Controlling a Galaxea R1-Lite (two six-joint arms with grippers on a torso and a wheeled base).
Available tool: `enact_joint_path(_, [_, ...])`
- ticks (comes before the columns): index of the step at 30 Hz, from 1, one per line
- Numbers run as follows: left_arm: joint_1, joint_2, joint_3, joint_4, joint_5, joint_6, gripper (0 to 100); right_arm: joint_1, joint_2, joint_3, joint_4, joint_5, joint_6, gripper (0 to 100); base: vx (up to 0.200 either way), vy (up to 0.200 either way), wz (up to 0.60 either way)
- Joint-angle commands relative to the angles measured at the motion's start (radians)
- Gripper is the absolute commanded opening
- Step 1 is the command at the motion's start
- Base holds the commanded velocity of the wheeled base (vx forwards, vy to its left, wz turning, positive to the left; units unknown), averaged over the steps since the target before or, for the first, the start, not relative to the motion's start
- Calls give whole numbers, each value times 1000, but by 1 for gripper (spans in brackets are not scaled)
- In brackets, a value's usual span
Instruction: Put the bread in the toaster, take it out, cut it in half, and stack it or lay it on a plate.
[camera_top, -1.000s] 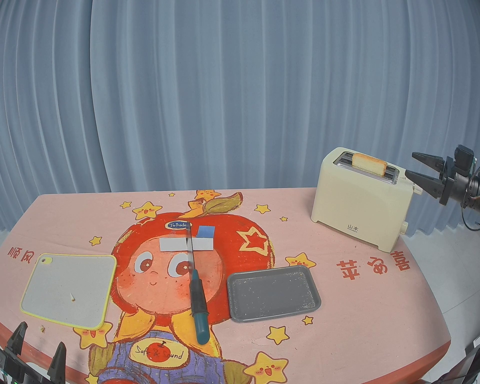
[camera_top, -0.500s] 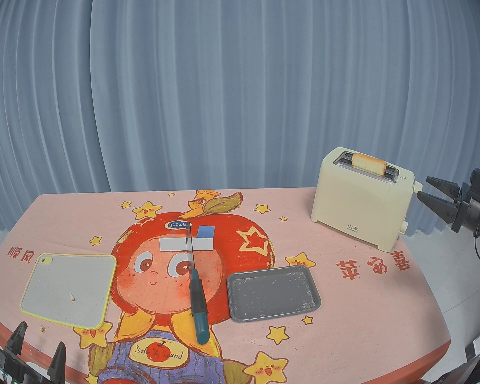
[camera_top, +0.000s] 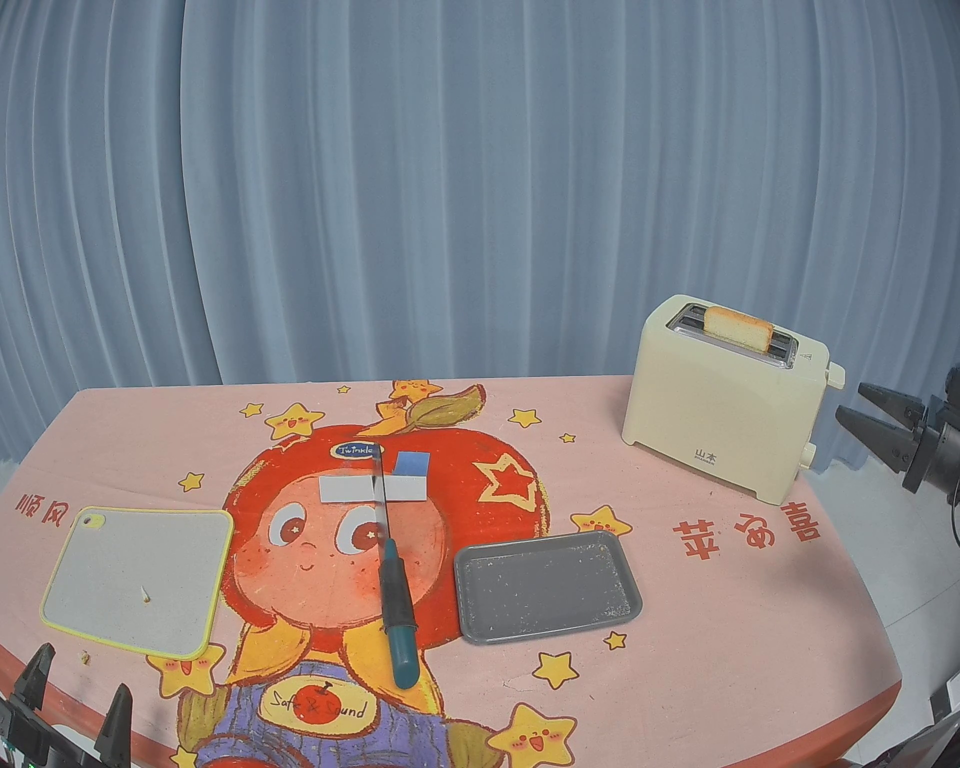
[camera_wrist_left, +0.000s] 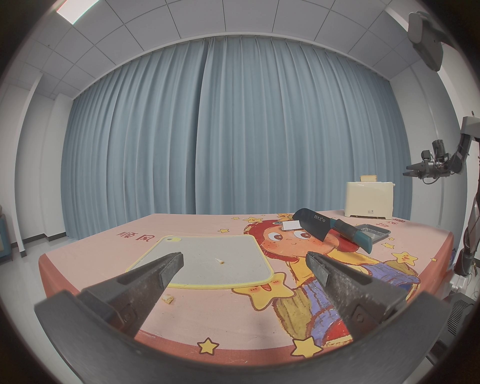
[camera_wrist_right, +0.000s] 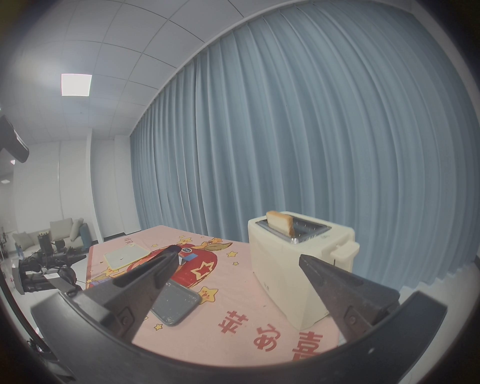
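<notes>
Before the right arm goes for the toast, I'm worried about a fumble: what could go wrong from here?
1. Little of the bread stands above the toaster slot, so the open right gripper may get a shallow hold and drop or tear it.
2. That gripper sits by the lever; a sideways approach could bump it or shove the toaster.

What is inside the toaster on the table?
One slice of bread stands in a slot of the toaster, and its upper part sticks out above the top. The lower part of the slice and the bottom of both slots are hidden by the toaster's walls.
</notes>
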Motion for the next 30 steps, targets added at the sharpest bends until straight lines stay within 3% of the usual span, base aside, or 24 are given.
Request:
enact_joint_path(1, [0, 1, 16, 0, 0, 0, 100, 33, -11, 28, -3, -23, 8, 0, 0, 0, 0])
enact_joint_path(3, [0, 1, 16, 0, 0, 0, 100, 45, -14, 29, -1, -63, 10, 0, 0, 0, 0])
enact_joint_path(16, [0, 1, 16, 0, 0, 0, 100, 30, 14, 80, -1, -79, 7, 0, 0, 0, 0])
enact_joint_path(22, [0, 1, 16, 0, 0, 0, 100, 7, 90, 106, -6, -112, -5, 0, 0, 0, 0])
enact_joint_path(30, [0, 1, 16, 0, 0, 0, 100, -33, 150, 104, -3, -117, -16, 0, 0, 0, 0])
